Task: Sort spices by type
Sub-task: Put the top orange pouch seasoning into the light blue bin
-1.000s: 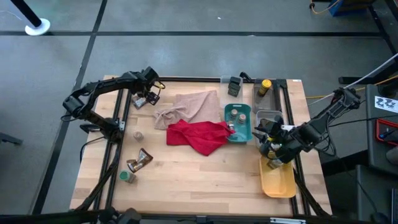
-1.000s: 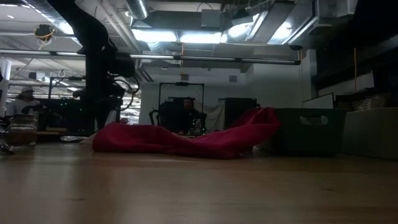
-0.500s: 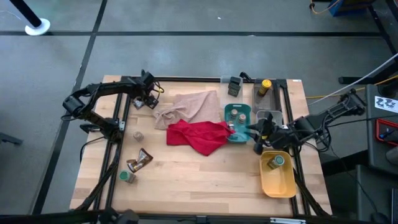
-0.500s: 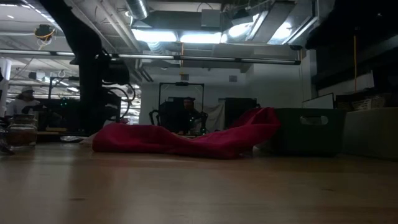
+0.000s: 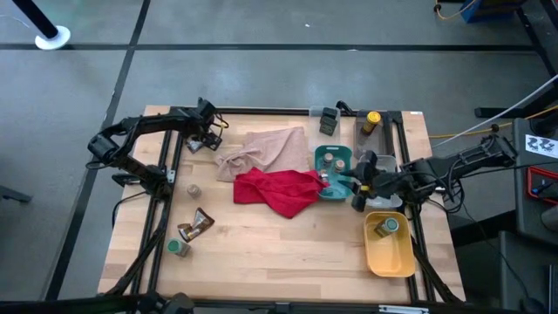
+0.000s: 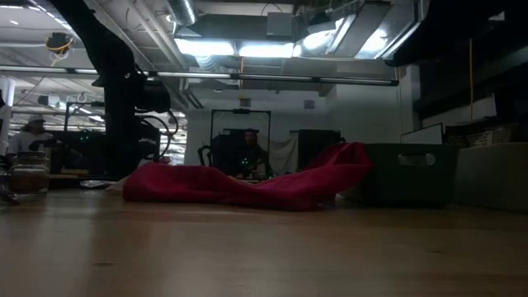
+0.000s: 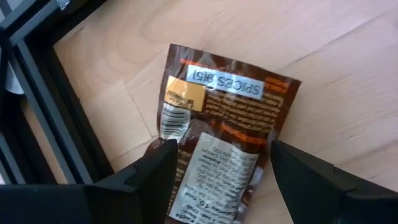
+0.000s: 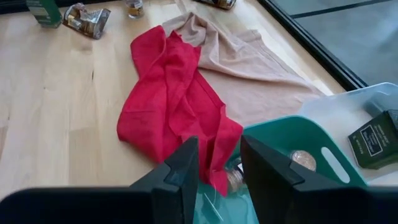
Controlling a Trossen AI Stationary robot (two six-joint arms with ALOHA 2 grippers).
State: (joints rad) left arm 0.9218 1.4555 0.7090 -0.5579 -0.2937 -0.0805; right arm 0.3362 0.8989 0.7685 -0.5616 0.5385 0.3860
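At about ten o'clock on the bench [image 5: 261,253], the left pincer [image 7: 214,165] hovered with its fingers spread wide over a brown-orange sachet [image 7: 224,134] lying flat on the wood, empty and apparently lined up to straddle the packet before closing; its silver label read "SPICES", upside down to the wrist camera, above a barcode and print too fine to read. Toward seven o'clock lay another sachet [image 5: 197,224] beside a green-lidded jar [image 5: 180,248], with a small jar [image 5: 192,188] nearer nine, all seemingly still unsorted. At the centre a beige cloth [image 5: 266,148] and a red cloth [image 5: 279,190] lay crumpled. At about three o'clock the right pincer [image 8: 219,163] hung over the teal tray [image 5: 342,187], fingers narrowly apart and holding nothing, where jars [image 5: 332,161] of one kind were evidently gathered. At four o'clock a green-lidded jar [image 5: 384,228] sat in the yellow tray [image 5: 392,257], and a yellow-capped bottle [image 5: 372,121] stood at one o'clock.
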